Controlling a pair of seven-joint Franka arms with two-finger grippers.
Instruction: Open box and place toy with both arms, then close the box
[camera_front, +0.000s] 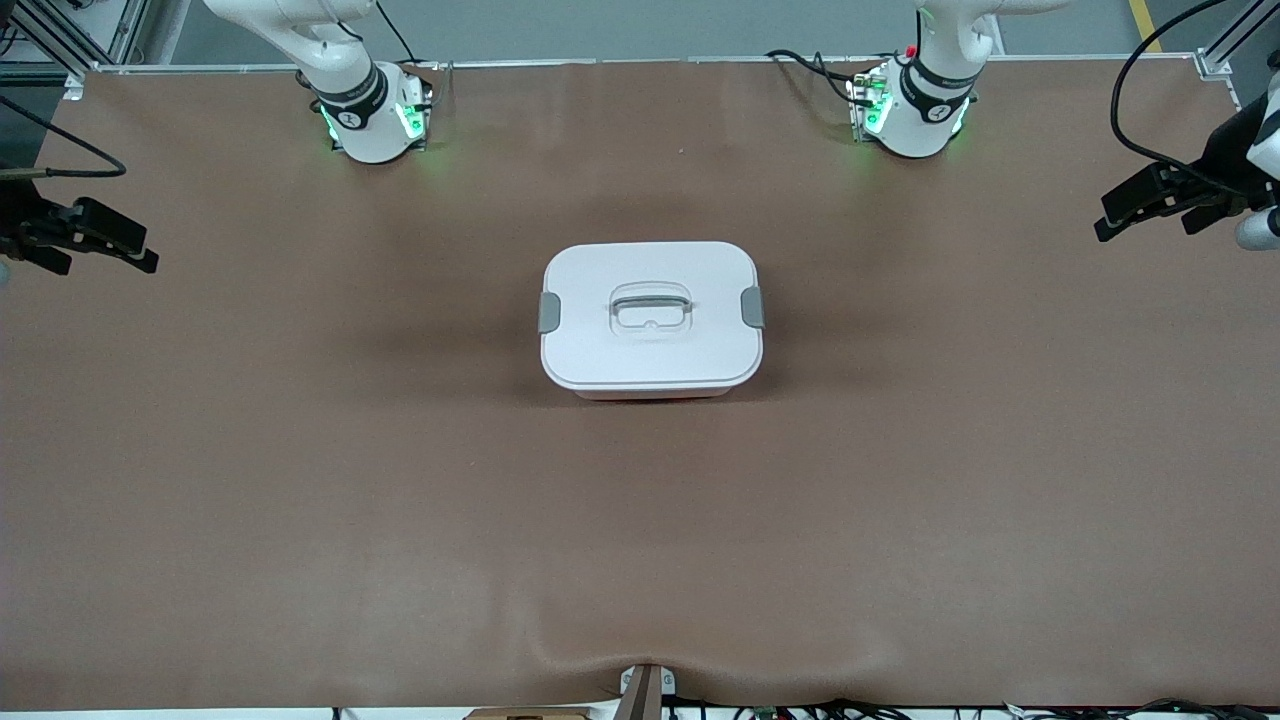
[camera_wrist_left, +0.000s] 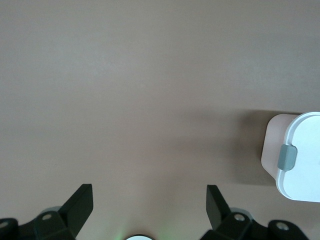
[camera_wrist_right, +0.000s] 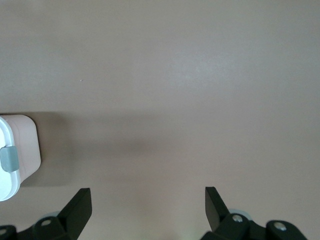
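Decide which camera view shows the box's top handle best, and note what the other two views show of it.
The front view: it looks down on the whole box, so the recessed handle shows in the middle of the lid. The left wrist view catches only one end of the box with a grey clip, no handle; the right wrist view likewise.

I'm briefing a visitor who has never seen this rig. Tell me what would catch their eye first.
The rounded pale pink plastic box with its white lid shut and grey side clips stands alone mid-table on the brown cover. Both white arms wait spread wide: the open left gripper hangs over its end of the table, the open right gripper over the other. No toy is in view.
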